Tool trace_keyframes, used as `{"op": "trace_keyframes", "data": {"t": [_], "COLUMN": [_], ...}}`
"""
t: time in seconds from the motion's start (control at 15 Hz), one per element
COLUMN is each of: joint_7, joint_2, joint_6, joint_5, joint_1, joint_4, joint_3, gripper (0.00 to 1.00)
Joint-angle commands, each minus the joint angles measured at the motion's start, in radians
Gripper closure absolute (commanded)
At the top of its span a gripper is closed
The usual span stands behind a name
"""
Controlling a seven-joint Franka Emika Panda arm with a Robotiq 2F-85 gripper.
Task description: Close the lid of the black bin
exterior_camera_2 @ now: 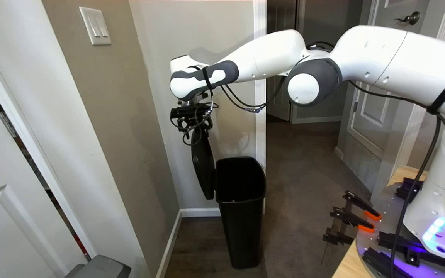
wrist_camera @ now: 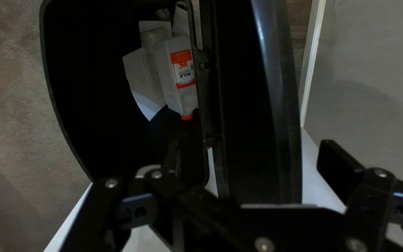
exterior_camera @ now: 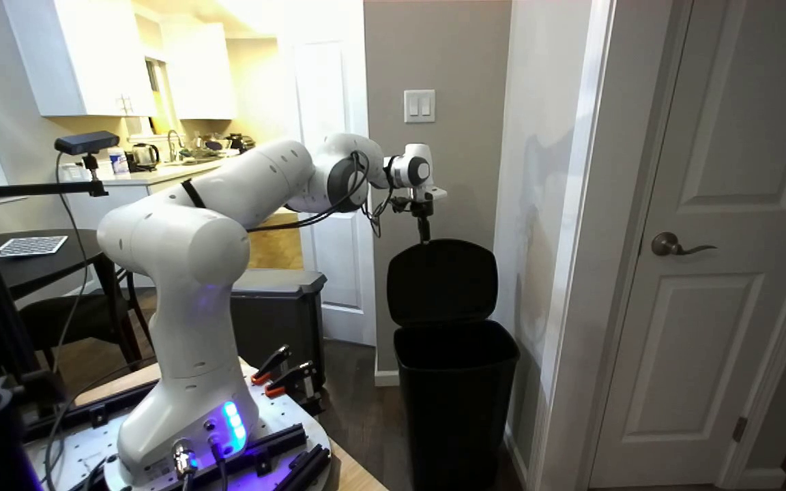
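The black bin (exterior_camera: 458, 409) stands upright on the floor in both exterior views (exterior_camera_2: 241, 231). Its open mouth shows in the wrist view (wrist_camera: 93, 91). The lid (exterior_camera: 442, 281) stands raised, roughly upright, on the bin's rear hinge; an exterior view (exterior_camera_2: 202, 166) shows it nearly edge-on, leaning back a little. My gripper (exterior_camera: 424, 225) points down at the lid's top edge, also in an exterior view (exterior_camera_2: 194, 129). In the wrist view, my gripper (wrist_camera: 252, 157) has its fingers wide apart, with the lid (wrist_camera: 247, 91) between them. I cannot tell whether either finger touches it.
A milk bottle (wrist_camera: 178, 75) and papers lie inside the bin. A wall (exterior_camera_2: 149, 162) rises close behind the lid, and another wall (exterior_camera: 529, 225) stands beside the bin. A grey box-like bin (exterior_camera: 277, 283) stands near the robot's base. Orange-tipped clamps (exterior_camera_2: 352, 218) stick out from the robot's table.
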Motion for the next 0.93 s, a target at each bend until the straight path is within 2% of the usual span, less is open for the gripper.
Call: {"op": "trace_keyframes", "data": {"t": [0.0, 0.4, 0.67, 0.87], "joint_7": [0.087, 0.17, 0.188, 0.218], "joint_2": [0.019, 0.0, -0.006, -0.012], "joint_6": [0.002, -0.081, -0.219, -0.388], "joint_5": [-0.016, -0.041, -0.049, -0.061], "joint_1": [0.011, 0.018, 0.018, 0.026], "joint_4": [0.02, 0.001, -0.006, -0.012], "joint_3": [-0.037, -0.105, -0.134, -0.167], "gripper": [0.0, 0.0, 0.0, 0.0]}}
